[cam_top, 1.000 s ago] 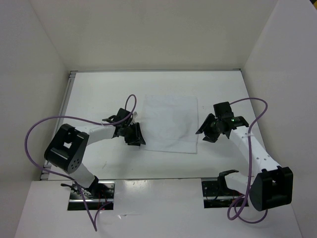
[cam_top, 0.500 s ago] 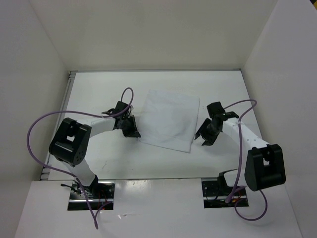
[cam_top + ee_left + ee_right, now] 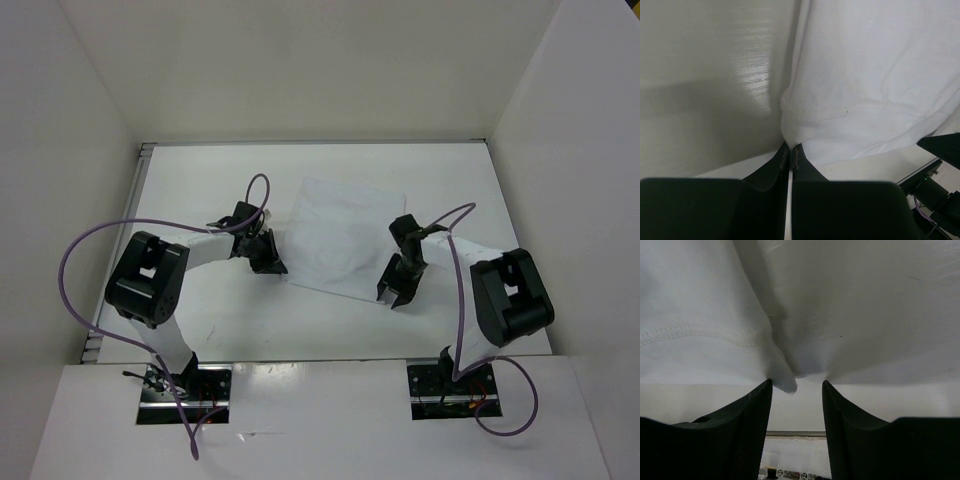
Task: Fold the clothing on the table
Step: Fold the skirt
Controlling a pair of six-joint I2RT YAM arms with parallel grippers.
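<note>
Clamping clothing (image 3: 340, 235) corner, left pincer (image 3: 790, 150); right pincer (image 3: 396, 294) released, straddling opposite near corner.

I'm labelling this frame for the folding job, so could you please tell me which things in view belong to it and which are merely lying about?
Part of the job: clothing; table; left gripper, shut on a corner of it; right gripper, open around another corner.

Just there: purple cables; white walls; metal base plates.
</note>
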